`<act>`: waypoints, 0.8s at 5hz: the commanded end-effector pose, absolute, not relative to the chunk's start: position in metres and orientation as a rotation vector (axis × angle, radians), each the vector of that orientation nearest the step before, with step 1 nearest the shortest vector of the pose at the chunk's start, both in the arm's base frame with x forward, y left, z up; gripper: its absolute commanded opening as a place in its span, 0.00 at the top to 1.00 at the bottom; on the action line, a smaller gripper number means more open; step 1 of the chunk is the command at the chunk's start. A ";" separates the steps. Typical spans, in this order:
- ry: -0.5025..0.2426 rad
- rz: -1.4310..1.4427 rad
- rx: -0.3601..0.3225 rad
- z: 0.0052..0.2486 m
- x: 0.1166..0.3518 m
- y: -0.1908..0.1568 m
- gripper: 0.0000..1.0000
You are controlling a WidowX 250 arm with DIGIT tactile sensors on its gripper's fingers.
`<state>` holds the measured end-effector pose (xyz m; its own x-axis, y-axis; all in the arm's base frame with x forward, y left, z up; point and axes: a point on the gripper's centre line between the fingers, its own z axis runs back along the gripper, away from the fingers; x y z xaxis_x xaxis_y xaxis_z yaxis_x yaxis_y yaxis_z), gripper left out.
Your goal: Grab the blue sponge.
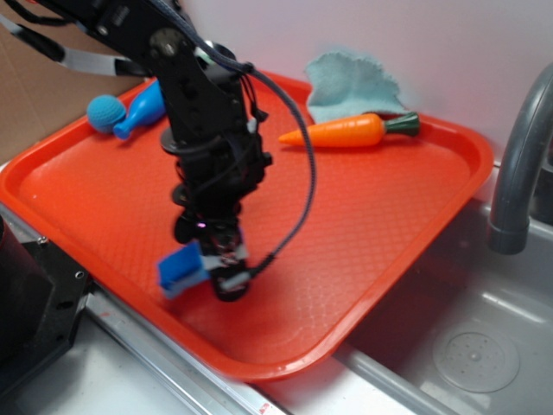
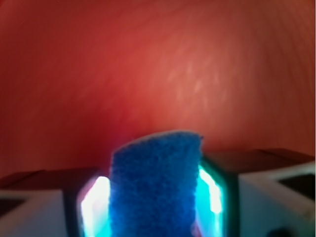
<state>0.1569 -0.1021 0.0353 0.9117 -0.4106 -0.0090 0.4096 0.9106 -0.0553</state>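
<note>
blue sponge (image 2: 155, 185) (gripped), long axis forward

An orange tray (image 1: 389, 216) sits beside the sink (image 1: 484, 337). Along its far edge lie a carrot (image 1: 346, 131) and a pale teal cloth (image 1: 354, 85) just behind it. At the far left corner lie a blue bowling pin (image 1: 143, 109) and a blue crocheted ball (image 1: 105, 112), touching.

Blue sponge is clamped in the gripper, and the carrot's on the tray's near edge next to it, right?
Not quite. The blue sponge is clamped in the gripper, but the carrot lies at the far side of the tray, beside the teal cloth. The exterior view shows it.
</note>
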 end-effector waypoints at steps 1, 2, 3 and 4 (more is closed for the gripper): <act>-0.058 -0.465 -0.058 0.106 0.173 -0.097 1.00; -0.075 -0.399 0.018 0.139 0.180 -0.084 1.00; -0.087 -0.181 0.004 0.160 0.178 -0.043 1.00; -0.109 0.001 0.006 0.170 0.179 -0.006 1.00</act>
